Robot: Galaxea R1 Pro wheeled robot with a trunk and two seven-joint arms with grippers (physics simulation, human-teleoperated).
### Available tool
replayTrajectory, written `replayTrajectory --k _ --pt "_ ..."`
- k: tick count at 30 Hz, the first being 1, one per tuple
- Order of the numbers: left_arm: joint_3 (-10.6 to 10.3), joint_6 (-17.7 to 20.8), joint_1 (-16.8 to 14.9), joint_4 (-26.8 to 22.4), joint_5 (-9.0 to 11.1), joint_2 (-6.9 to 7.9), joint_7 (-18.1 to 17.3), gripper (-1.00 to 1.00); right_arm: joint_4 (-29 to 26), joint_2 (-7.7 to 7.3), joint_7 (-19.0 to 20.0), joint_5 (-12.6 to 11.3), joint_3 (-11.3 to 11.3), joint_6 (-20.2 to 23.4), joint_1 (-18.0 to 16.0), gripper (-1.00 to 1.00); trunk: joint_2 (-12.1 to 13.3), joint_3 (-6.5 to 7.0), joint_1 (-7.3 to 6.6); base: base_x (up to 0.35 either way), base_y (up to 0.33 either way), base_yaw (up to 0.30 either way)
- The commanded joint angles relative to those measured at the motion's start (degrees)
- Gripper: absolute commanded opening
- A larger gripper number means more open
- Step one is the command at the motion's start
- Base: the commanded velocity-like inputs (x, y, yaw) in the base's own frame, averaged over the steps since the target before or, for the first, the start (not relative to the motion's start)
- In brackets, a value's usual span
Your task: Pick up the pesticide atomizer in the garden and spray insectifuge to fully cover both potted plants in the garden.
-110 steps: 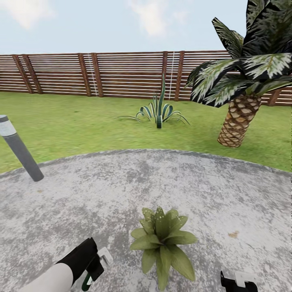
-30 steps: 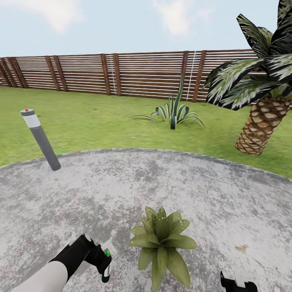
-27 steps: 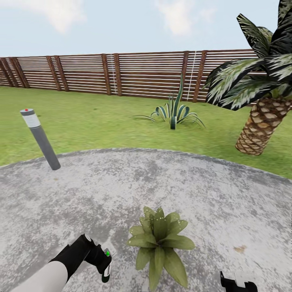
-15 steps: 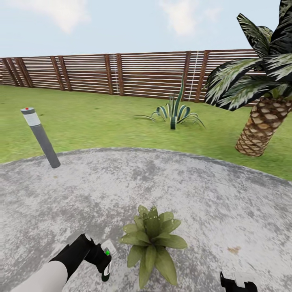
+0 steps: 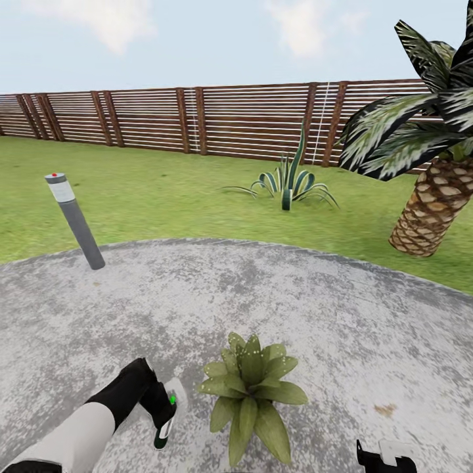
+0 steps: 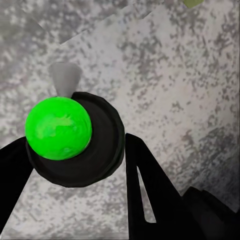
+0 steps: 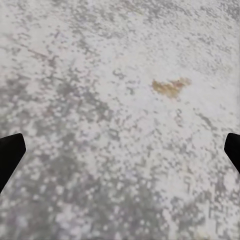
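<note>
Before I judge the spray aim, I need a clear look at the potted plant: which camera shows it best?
The head view: the potted plant sits whole on the stone patio, just beside the pesticide atomizer held in the left gripper. The left wrist view catches a green sliver at its edge, perhaps a leaf. The right wrist view looks at bare patio.

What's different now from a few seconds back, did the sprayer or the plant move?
The left gripper turned the pesticide atomizer it holds, so its green spot now faces up. The camera swung left, shifting the whole scene, fence and palm included. The potted plant stays on the patio; the right gripper stays low and open.
</note>
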Motion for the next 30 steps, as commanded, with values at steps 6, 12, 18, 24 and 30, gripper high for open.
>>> replayTrajectory --k 6,12,18,24,30 --pt "-0.39 4.25 -1.83 -3.19 -0.55 0.00 -4.00 -1.00 0.09 -0.02 -0.28 0.61 -0.28 -0.21 -0.05 1.00 -0.02 -0.05 -0.01 0.000 0.000 0.003" --pt "-0.70 5.54 -1.68 -3.02 -0.75 0.57 -5.06 -1.00 0.09 0.00 -0.28 0.61 -0.28 -0.22 -0.04 1.00 -0.02 -0.05 -0.01 0.000 0.000 0.223" --pt "-0.50 5.92 -1.71 -3.20 -0.64 0.39 -5.06 -1.00 0.04 -0.03 -0.28 0.61 -0.30 -0.22 -0.05 1.00 -0.02 -0.05 -0.01 0.032 -0.018 0.232" --pt "-0.36 5.96 -1.75 -3.29 -0.65 0.16 -4.82 -1.00 -0.08 -0.22 -0.28 0.64 -0.29 -0.23 -0.04 1.00 -0.02 -0.05 -0.01 0.152 -0.103 0.026" --pt "-0.54 5.91 -1.72 -3.22 -0.67 0.17 -4.66 -1.00 -0.08 -0.26 -0.28 0.67 -0.28 -0.23 -0.04 1.00 -0.02 -0.05 -0.01 0.010 -0.007 0.001"
